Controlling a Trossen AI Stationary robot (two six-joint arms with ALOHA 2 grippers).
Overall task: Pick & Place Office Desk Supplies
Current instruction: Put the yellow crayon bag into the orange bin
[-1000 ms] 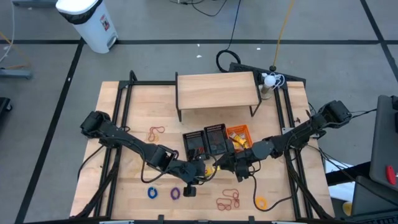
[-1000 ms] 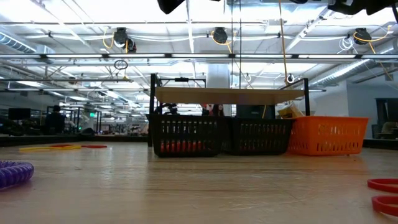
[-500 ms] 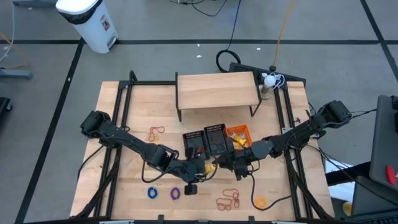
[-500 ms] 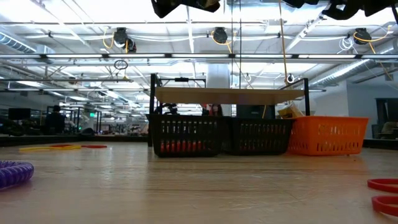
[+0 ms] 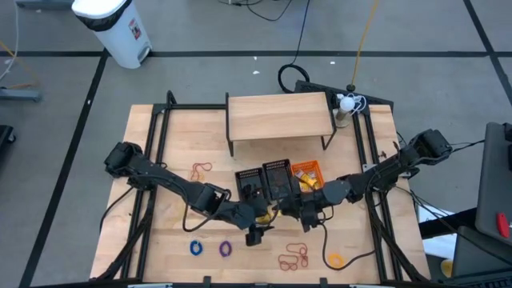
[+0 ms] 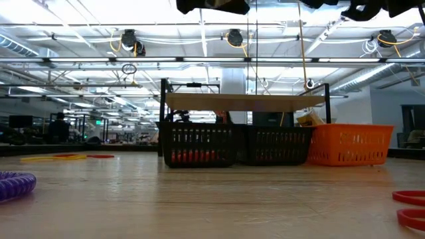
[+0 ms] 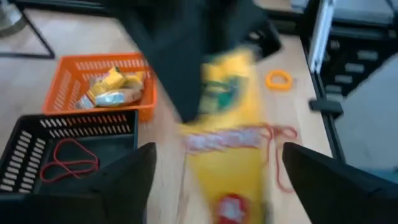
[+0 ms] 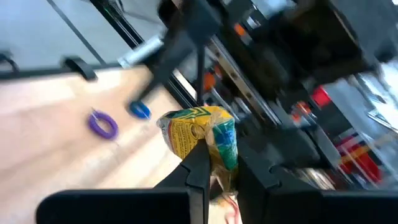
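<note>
Yellow packet (image 8: 202, 134) sits pinched in the right fingers (image 8: 214, 177), above the middle of the worktop (image 5: 160, 216), just in front of the baskets. The left fingers (image 7: 214, 180) are spread wide on each side of it. A black basket (image 7: 68, 149) with a red loop (image 7: 65, 158) and an orange basket (image 7: 93, 78) stand close behind. Purple ring (image 5: 225, 249), blue ring (image 5: 195, 248), red loops (image 5: 294, 258) and an orange ring (image 5: 335, 259) lie near the front edge.
</note>
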